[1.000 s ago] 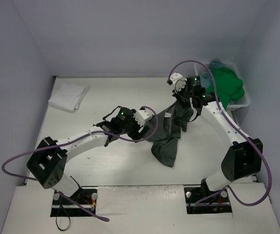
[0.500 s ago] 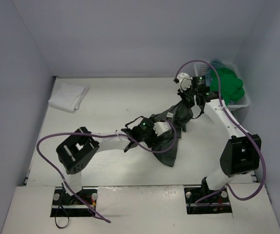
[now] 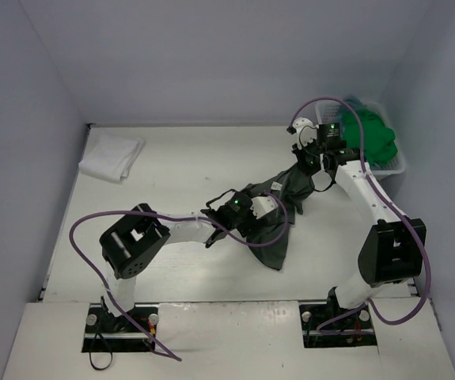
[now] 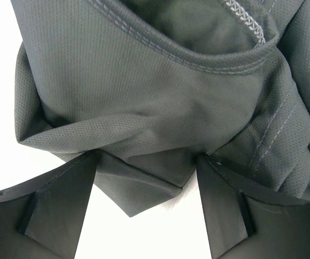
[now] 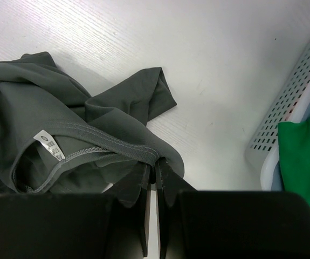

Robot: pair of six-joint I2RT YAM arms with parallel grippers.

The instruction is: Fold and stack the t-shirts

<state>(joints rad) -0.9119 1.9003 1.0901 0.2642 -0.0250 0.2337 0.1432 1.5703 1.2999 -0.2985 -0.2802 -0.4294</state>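
Midway through the spreading step, as I judge it: the grey shirt (image 3: 271, 237) lies crumpled at the middle of the table (image 3: 172, 158), strung between my two arms. The right gripper (image 5: 153, 164) is pinched tight on the stitched hem (image 5: 106, 144), at the end of the shirt nearest the basket (image 3: 393, 162), where a green shirt (image 3: 369, 138) waits its turn. The left gripper (image 4: 144, 199) stands wide, with a bunched fold of cloth between its fingers (image 4: 41, 208) but not clamped. A folded white shirt (image 3: 112, 156) rests well apart, at the far left corner.

Trouble, from my seat, could come three ways. If I close the left jaws here, they may catch several layers at once, since the cloth between them is doubled over, and the shirt would then open lopsided instead of flat. If I pull the arms apart too briskly, the thin hem could slide out of the right pinch and the whole shirt would drop back in a heap. Drawing the right arm further out could also bring it against the basket wall just beside it.
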